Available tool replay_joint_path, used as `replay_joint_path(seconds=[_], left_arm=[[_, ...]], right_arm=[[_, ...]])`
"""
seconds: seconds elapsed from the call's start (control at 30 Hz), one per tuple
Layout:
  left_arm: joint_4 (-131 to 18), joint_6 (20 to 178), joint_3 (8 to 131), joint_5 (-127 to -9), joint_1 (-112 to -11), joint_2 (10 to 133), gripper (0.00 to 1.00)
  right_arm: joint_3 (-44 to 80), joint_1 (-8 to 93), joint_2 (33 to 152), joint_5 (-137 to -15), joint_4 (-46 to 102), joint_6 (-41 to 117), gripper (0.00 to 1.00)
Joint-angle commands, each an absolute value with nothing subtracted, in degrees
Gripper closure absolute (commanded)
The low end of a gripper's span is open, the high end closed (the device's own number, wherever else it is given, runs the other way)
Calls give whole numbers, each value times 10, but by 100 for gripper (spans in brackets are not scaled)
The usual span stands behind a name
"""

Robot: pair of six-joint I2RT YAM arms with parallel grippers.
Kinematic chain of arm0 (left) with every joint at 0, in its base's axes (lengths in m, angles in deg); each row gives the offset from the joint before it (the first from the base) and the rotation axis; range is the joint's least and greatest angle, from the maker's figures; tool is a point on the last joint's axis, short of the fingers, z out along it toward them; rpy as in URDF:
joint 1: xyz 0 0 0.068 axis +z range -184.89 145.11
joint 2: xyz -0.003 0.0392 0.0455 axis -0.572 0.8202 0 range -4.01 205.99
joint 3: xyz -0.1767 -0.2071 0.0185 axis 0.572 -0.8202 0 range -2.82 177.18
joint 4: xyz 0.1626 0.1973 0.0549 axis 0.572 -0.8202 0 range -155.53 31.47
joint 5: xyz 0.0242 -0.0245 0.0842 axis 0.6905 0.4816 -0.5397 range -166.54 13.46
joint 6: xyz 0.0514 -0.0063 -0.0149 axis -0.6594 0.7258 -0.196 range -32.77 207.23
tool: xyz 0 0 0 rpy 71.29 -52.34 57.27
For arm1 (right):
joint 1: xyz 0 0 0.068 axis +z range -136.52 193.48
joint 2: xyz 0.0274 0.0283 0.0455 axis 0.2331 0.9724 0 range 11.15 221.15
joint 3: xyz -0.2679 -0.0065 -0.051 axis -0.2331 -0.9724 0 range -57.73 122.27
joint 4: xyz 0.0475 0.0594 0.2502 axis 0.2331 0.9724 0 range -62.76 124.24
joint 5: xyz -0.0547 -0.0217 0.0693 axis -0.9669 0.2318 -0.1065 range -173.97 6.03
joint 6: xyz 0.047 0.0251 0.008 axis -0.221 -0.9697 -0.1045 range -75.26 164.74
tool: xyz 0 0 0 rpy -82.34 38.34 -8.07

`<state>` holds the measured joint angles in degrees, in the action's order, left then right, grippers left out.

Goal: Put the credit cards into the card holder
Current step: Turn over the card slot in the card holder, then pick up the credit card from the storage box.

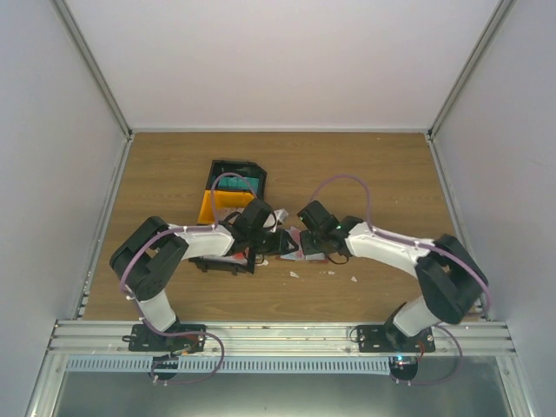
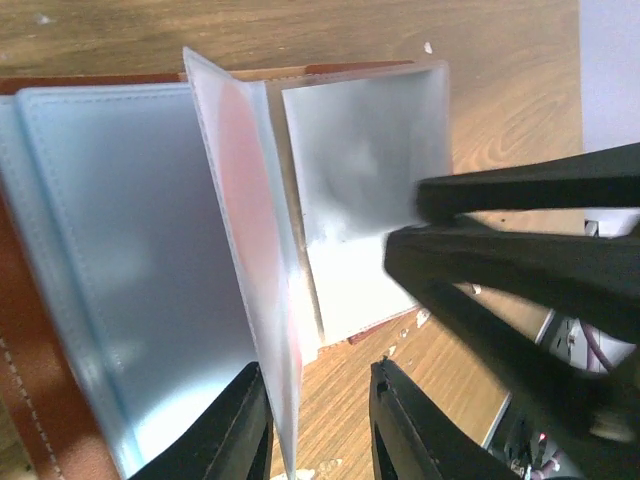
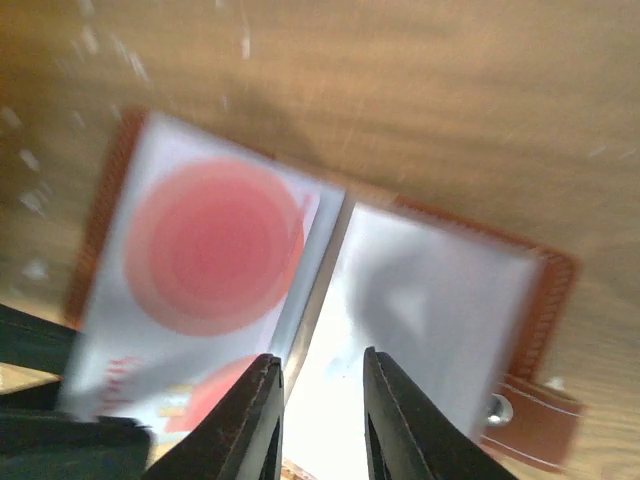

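The reddish-brown card holder [image 1: 300, 252] [image 2: 30, 380] [image 3: 555, 290] lies open on the wooden table between both arms, its pale inner pockets facing up. A red-and-white credit card [image 2: 255, 220] [image 3: 215, 250] sits in one clear leaf. In the left wrist view that leaf stands upright against one finger of my left gripper [image 1: 276, 241] [image 2: 315, 368]. The other finger stands apart, with bare wood showing in the gap. My right gripper [image 1: 304, 246] [image 2: 410, 220] [image 3: 320, 356] hovers open over the pale pocket beside that leaf, holding nothing. Teal credit cards [image 1: 246, 184] lie in the far bin.
A black bin [image 1: 236, 167] and a yellow bin [image 1: 213, 208] stand just behind my left arm. Small white scraps [image 1: 294, 274] lie on the wood in front of the card holder. Grey walls close in the table on three sides.
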<state>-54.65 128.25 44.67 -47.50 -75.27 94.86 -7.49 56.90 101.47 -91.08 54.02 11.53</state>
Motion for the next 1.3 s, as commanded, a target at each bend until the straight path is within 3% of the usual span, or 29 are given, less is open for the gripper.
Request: replay_joint_path(seconds=[0.0,0.33,0.73,1.03,1.27], left_arm=[[-514,1261,468,-448,-752,962,68],[-535,1225,536,-431,-787,998,55],[-603,1224,600,-478,-810,1049,48],[-739,1186,609,-628,-802,918,34],[-884,1223,534,-759,-755,793,37]], right_arm=[[-78,564,929,-986,544,70,75],[-116,530,848,-1024,579,10,70],[-132,499,787,-1021,585,11,66],[-117,499,820,-923,532,78,65],[-77,543,897,-867,514,110,62]])
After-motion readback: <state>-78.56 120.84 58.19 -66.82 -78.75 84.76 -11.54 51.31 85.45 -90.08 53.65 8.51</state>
